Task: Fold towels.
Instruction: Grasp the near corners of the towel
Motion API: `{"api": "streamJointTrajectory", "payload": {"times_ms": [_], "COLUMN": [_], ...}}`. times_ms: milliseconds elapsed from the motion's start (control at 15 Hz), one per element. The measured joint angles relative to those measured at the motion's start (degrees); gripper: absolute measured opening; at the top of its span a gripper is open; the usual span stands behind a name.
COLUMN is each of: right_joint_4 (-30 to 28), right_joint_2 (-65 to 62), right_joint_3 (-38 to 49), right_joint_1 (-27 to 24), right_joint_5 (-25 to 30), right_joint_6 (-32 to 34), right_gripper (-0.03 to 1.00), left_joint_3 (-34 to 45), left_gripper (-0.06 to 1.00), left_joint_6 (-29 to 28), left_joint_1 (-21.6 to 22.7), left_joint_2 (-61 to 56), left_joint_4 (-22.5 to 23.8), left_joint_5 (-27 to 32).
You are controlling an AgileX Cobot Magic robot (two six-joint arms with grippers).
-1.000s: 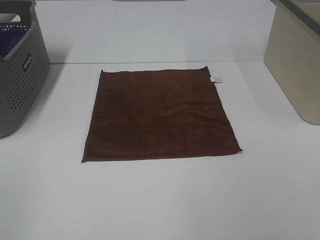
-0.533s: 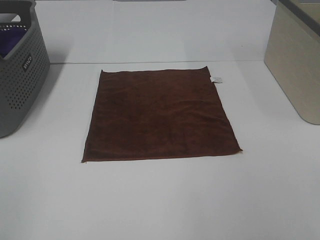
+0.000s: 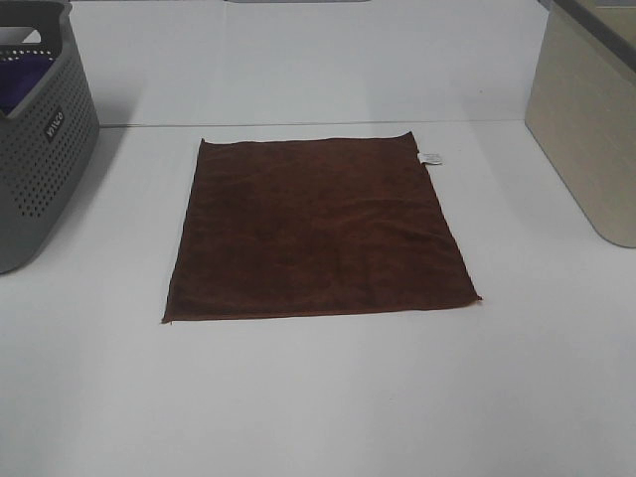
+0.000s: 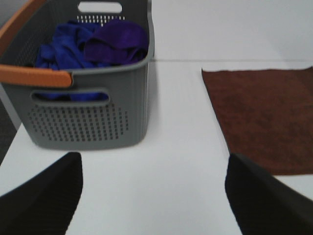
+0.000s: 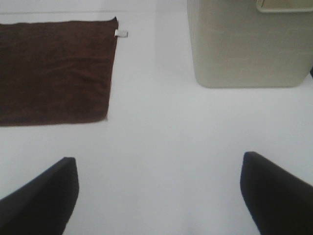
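Note:
The dark reddish-brown towel lies spread flat and square on the white table, with a small white tag at its far right edge. It also shows in the left wrist view and in the right wrist view. Neither gripper shows in the exterior high view. My left gripper is open and empty above bare table, between the grey basket and the towel. My right gripper is open and empty above bare table, to the right of the towel's near corner.
A grey perforated basket with orange handles stands at the left and holds blue and purple fabric. A beige bin stands at the right, also in the right wrist view. The table is white.

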Motion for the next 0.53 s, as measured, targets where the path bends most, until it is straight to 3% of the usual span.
{"api": "streamJointTrajectory", "payload": {"times_ms": [267, 533], "right_joint_4": [-0.6, 1.3], "right_joint_2": [13.6, 28.4], "right_joint_3": [-0.2, -0.2], "right_joint_1": [0.1, 0.2], "right_joint_5": [-16.3, -26.7], "right_joint_6": [0.0, 0.0], "right_gripper": [0.85, 0.8], "left_joint_3": [0.0, 0.0], "left_gripper": [0.76, 0.76], "left_joint_6": [0.0, 0.0], "left_joint_1": [0.0, 0.0], "left_joint_2": [17.8, 37.9], "left_joint_4": [-3.4, -12.0], "left_joint_5": [-21.1, -28.4]}}
